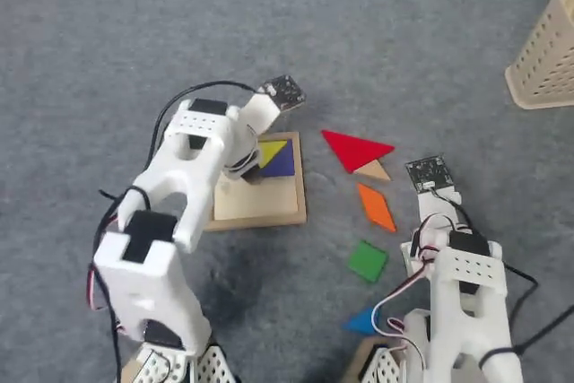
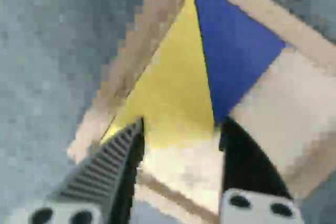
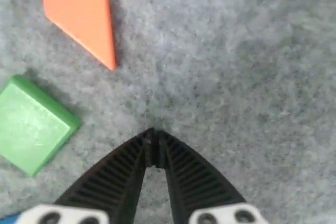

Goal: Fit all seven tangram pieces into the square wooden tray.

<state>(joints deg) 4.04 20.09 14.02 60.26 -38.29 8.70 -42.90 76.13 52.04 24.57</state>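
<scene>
tray: left part hidden under left arm | blue piece: partly under right arm | beige rack: cut by edge

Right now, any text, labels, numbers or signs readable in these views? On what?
None can be read.
red triangle, orange piece, green square: plain faces, no marks.
wooden tray: no label that I can see.
left wrist board and right wrist board: tiny specks that may be print, too small to read.
</scene>
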